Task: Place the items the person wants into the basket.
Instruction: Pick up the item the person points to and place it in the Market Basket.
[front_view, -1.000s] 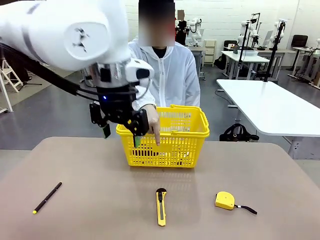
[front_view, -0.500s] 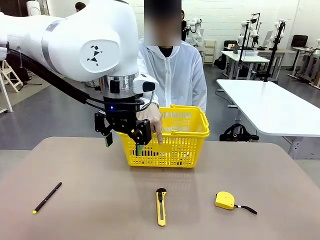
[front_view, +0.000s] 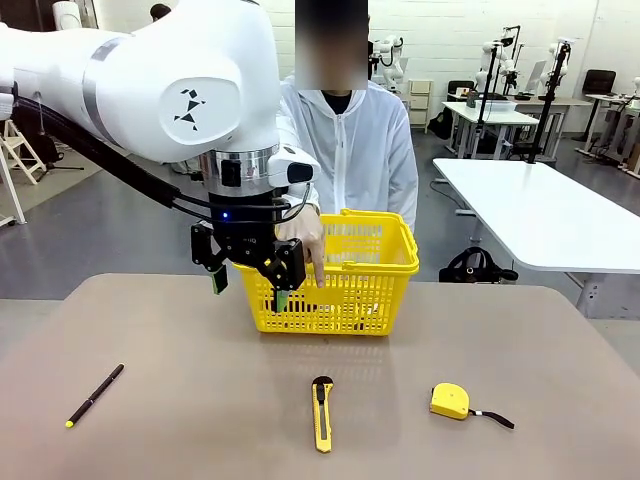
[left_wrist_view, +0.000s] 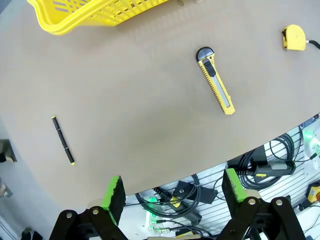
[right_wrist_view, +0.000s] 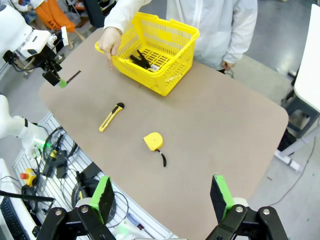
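**Tan worktop, both pincers wide, knife lying loose**

Lab hall behind: white tables and grey floor. Tan worktop (front_view: 180, 440) fills the lower half of my front view.

Left pincer (front_view: 248, 288) hangs above the worktop at centre left of the frame, overlapping the left corner of the yellow basket (front_view: 370, 290). Its jaws are spread wide with nothing between them. My left wrist view confirms this: the green pads stand far apart and the worktop's edge and cables show past them.

Right pincer (right_wrist_view: 162, 192) is high up, looking down on the whole worktop (right_wrist_view: 215, 130). Its jaws are also wide and hold nothing.

The person (front_view: 350, 150) in the white jacket stands behind the basket at upper centre. One hand (front_view: 303, 235) is at the basket's left rim with fingers pointing down, partly behind the left pincer. In the right wrist view that hand (right_wrist_view: 109, 44) sits at the basket's (right_wrist_view: 155, 82) upper-left corner.

The utility knife (front_view: 321, 413) lies flat at lower centre of the front view, black end toward the basket and well apart from it. It is near upper right in the left wrist view (left_wrist_view: 216, 82).

The tape measure (front_view: 450, 401) sits to the right of the knife, its strap trailing right. The black pen (front_view: 95, 395) lies at lower left, well apart from everything else.

Dark shapes (right_wrist_view: 140, 59) lie on the basket floor, too small for me to tell what they are.
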